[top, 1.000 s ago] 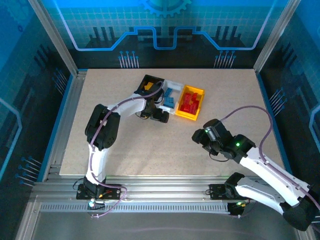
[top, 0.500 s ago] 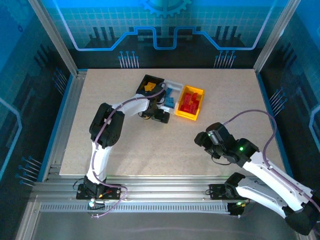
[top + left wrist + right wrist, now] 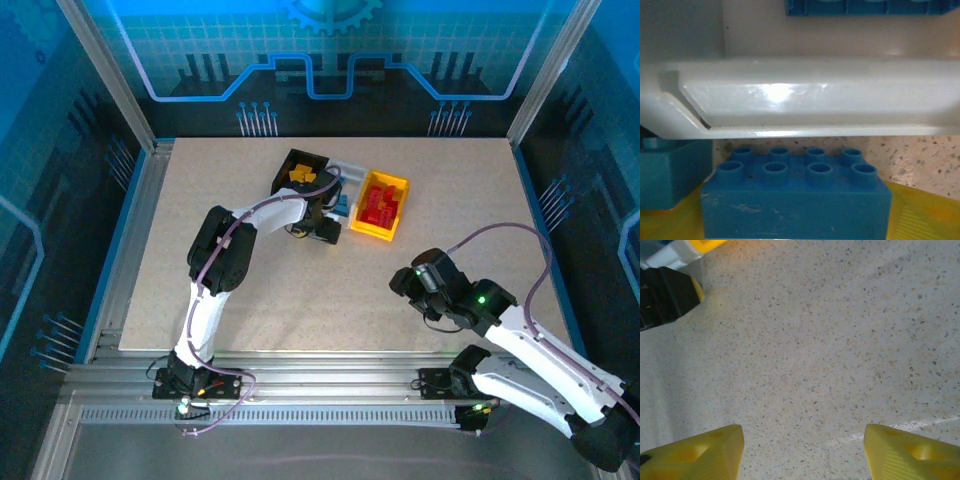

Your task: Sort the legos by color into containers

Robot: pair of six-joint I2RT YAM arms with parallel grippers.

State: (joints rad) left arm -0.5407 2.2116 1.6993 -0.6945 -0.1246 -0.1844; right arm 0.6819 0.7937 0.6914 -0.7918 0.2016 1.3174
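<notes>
Three containers stand in a row at the back: a black bin [image 3: 300, 168] with yellow legos, a white bin [image 3: 349, 178] with blue legos, a yellow bin [image 3: 383, 205] with red legos [image 3: 378, 207]. My left gripper [image 3: 330, 212] is at the white bin's near wall. In the left wrist view its yellow fingers [image 3: 925, 215] are closing on both ends of a blue eight-stud lego [image 3: 795, 200], just below the white rim [image 3: 805, 100]. A second blue lego [image 3: 670, 172] sits to its left. My right gripper [image 3: 408, 280] hangs open over bare table, its fingertips [image 3: 702, 452] wide apart.
The speckled tabletop [image 3: 250, 290] is ringed by a metal frame [image 3: 120, 250] with blue walls behind. In the right wrist view the left arm's dark gripper body [image 3: 662, 297] and the white bin's corner [image 3: 670, 257] sit at the top left.
The left gripper's jaws have closed in on the blue lego at the white bin. The right arm has drawn back a little toward the near edge.
</notes>
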